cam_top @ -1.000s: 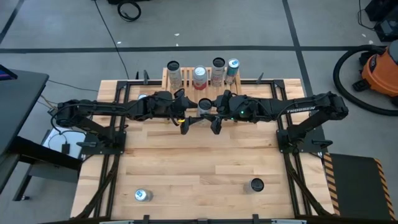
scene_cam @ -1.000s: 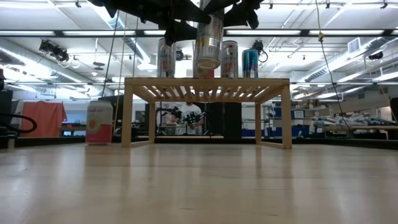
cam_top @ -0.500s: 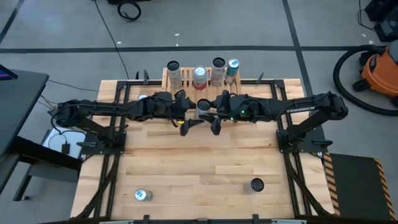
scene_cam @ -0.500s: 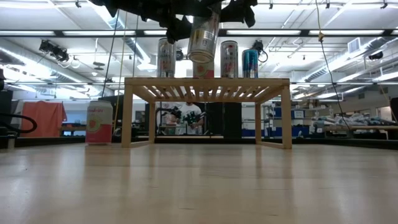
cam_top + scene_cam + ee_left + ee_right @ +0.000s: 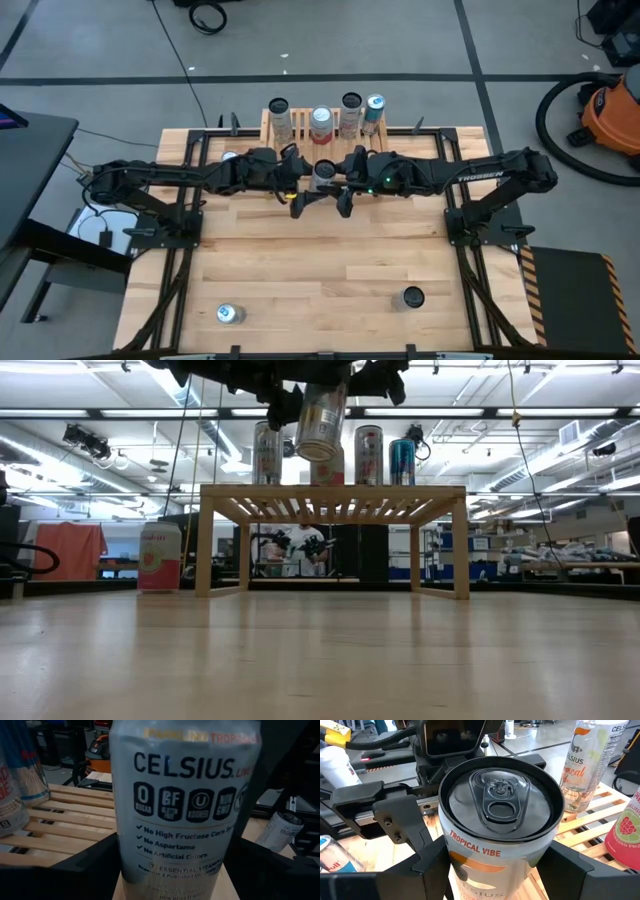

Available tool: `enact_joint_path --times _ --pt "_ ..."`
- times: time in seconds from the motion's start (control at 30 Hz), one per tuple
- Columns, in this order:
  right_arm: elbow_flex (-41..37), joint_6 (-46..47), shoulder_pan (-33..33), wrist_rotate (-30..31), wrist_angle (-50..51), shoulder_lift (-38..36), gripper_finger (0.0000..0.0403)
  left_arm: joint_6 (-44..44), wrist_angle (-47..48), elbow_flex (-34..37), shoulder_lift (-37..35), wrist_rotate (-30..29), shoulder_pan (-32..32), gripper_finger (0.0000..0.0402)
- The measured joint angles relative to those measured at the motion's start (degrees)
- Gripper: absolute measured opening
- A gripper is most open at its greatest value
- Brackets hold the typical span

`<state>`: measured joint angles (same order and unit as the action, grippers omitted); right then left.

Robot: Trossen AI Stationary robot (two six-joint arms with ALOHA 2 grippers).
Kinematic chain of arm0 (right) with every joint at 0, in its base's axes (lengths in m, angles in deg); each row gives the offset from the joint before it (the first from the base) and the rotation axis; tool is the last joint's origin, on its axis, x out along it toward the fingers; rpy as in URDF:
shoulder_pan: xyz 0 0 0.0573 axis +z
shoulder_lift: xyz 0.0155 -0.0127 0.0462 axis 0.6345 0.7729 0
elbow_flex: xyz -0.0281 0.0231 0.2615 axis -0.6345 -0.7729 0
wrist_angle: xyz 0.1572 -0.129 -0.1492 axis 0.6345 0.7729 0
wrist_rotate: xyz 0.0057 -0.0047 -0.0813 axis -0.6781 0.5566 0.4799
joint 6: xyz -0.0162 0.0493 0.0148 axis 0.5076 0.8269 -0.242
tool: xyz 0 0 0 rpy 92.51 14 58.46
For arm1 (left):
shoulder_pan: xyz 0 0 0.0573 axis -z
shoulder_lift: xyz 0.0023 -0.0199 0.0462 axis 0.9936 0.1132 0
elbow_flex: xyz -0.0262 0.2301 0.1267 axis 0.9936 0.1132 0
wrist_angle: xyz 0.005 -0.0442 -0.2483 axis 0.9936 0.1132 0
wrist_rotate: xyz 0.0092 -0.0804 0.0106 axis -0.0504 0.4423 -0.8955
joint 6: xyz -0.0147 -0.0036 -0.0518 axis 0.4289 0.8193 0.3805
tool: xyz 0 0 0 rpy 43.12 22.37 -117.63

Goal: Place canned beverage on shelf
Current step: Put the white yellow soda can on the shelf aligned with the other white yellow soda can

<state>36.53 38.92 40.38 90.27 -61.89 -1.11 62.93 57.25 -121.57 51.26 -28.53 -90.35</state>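
Even overhead light fills my high view; soft shadows sit under the dark arms. In my low view, ceiling strip lights (image 5: 560, 414) glare behind the light wooden slatted shelf (image 5: 333, 491). My left wrist view is dim; the silver printed can (image 5: 182, 800) there looms slightly soft.

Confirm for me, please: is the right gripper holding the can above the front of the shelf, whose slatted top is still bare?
Not quite. The right gripper does hold the can above the front of the shelf, but its top is not bare: the high view shows four cans already standing there in a row.
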Motion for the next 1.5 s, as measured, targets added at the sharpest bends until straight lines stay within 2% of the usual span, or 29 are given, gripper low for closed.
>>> enact_joint_path --times 0.4,0.6,0.73,1.0,1.23,1.5 --pt "0.0 0.0 0.0 -1.4 -1.4 0.0 0.0257 0.0 0.0 0.0 0.0 -1.7 0.0 0.0315" --pt "0.0 0.0 0.0 -1.6 -2.1 0.0 0.0258 -0.2 0.0 0.0 0.0 -1.7 0.0 0.0274" --pt "-0.1 0.0 0.0 -1.5 -2.7 0.0 0.0275 -0.2 0.0 0.0 -0.1 -1.7 0.0 0.0248" --pt "0.0 0.1 0.0 -3.9 -6.0 -0.3 0.031 -2.4 1.5 0.2 -0.3 -1.6 0.0 0.025" --pt "0.0 0.0 0.1 -5.0 -7.6 -2.8 0.0312 -4.6 3.8 0.1 -2.3 -3.0 0.0 0.0252" --pt "0.0 1.6 0.6 -11.8 -6.1 -8.9 0.0311 -6.4 11.0 0.1 -9.1 -5.2 -0.1 0.0252"
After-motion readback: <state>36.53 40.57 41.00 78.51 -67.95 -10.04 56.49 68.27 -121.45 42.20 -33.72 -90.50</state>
